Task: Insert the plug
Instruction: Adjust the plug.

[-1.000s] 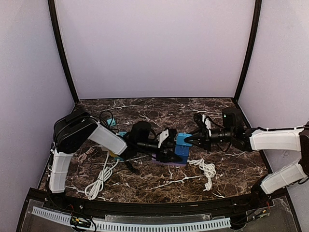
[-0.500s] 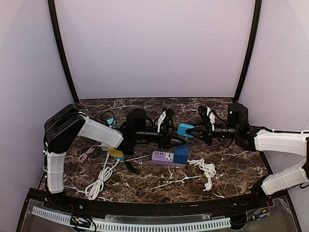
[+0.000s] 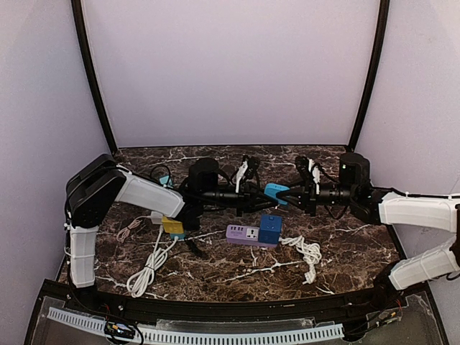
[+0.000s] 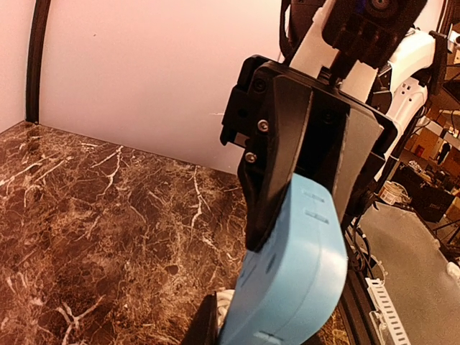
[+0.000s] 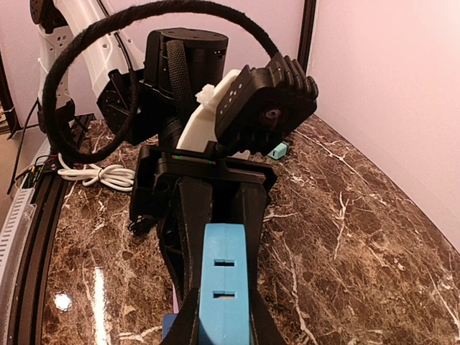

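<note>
**Item: blue plug (image 3: 275, 192).** Light blue, curved body. It is off the table, in the air between the two arms, above and behind the purple power strip (image 3: 243, 233). It is not inserted.

**Holders.**
- The right gripper (image 3: 291, 192) is clamped tight on the near end of the plug, with a finger on each flat side, as the right wrist view shows.
- The left gripper (image 3: 257, 195) meets the plug's other end head-on. Its jaws are drawn in on it and appear to pinch it. The contact faces are hidden by the plug.

**Change noted.**
- A second ago both grippers were down at the strip, with the plug low over it.
- Half a second ago the plug was already lifted, and the left jaws stood wide around it.
- Now those jaws have closed.
- Judgement: this is a two-handed regrasp or handover, done to turn the plug before seating it. The insertion itself is yet to come.

**Target.** The power strip lies flat with a dark blue block (image 3: 270, 228) standing on its right end. The sockets to the left of the block are free.

**Surroundings.**
- A white cable (image 3: 307, 253) lies coiled beside the strip.
- A yellow adapter (image 3: 172, 227) sits to the left.
- The table (image 3: 345, 251) is dark brown marble with white veins.
- The walls (image 3: 230, 72) are plain lilac.
- Black frame posts (image 3: 90, 72) stand at the corners.
</note>
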You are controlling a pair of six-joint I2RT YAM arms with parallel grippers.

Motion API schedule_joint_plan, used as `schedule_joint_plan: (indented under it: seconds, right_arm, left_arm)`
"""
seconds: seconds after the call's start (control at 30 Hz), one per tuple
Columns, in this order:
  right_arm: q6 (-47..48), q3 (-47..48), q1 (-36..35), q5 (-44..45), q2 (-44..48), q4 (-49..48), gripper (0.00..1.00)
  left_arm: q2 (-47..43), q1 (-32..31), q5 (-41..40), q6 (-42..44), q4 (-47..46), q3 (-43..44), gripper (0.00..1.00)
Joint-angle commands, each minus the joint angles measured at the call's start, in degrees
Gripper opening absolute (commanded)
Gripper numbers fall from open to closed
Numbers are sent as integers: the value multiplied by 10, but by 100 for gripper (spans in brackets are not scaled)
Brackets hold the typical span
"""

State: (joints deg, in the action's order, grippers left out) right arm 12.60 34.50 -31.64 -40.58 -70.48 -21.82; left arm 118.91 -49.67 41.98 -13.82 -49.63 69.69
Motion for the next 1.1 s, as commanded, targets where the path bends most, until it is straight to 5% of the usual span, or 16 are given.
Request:
schedule_joint_plan:
  seconds: [0.0, 0.4, 0.57, 0.7, 1.07]
  right_arm:
    - [-20, 21, -4, -22, 13, -24, 0]
    - [-27, 29, -2, -39, 15, -3, 0]
    - [-26, 32, -1, -40, 8, 2, 0]
    - [-27, 31, -1, -41, 9, 1, 0]
    - [-26, 29, 0, -38, 12, 3, 0]
  left_arm:
    - [-6, -3, 21, 40, -15, 1, 11]
    - [-13, -4, 31, 93, -33, -23, 8]
    - [-14, -4, 30, 96, -38, -30, 29]
    - [-17, -4, 29, 97, -39, -33, 30]
    - [-18, -4, 25, 96, -44, -37, 4]
